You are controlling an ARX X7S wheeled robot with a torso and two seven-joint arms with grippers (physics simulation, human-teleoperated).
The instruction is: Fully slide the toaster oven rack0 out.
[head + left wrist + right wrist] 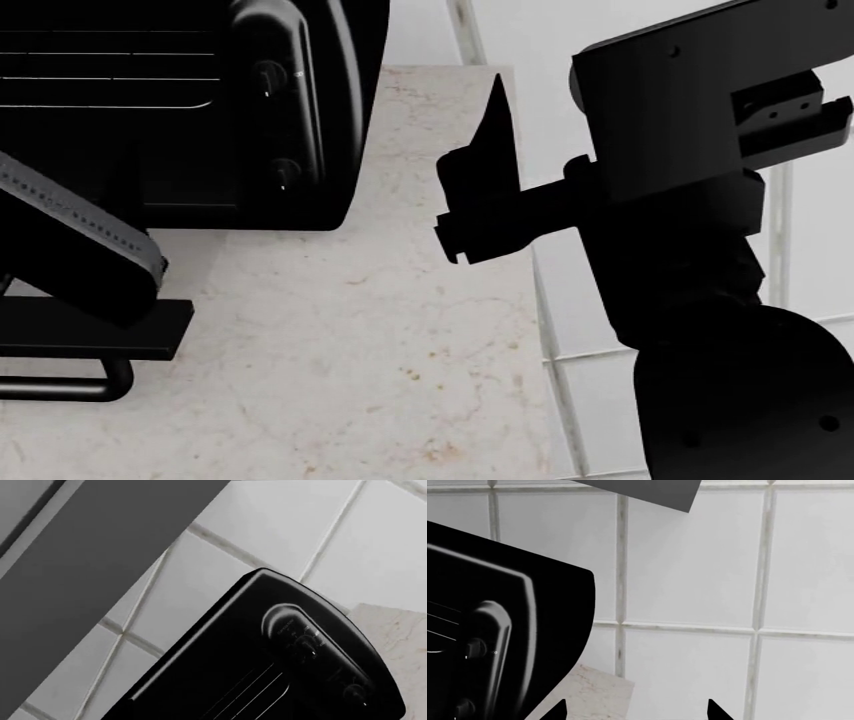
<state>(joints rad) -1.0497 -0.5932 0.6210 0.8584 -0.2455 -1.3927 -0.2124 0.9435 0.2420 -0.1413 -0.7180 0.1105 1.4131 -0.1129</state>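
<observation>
In the left wrist view we see the toaster oven (267, 670) tilted across the frame against a white tiled wall (280, 535), with its round knobs (308, 645) on the side panel and the pale bars of the rack0 (250, 695) inside the cavity. A grey cabinet underside (87, 575) crosses the frame. The left gripper's fingertips show dark at the bottom edge, standing wide apart.

In the head view the toaster oven (200, 110) sits on the marble countertop (360, 350) at upper left, its door (94, 330) folded down with the bar handle (67, 385) towards us; the rack0 (107, 70) lies within the cavity. The right gripper (470, 190) hangs beside the oven, apart from it.

In the right wrist view two fingertips (715, 711) stand wide apart, holding nothing, near the toaster oven (500, 640).
</observation>
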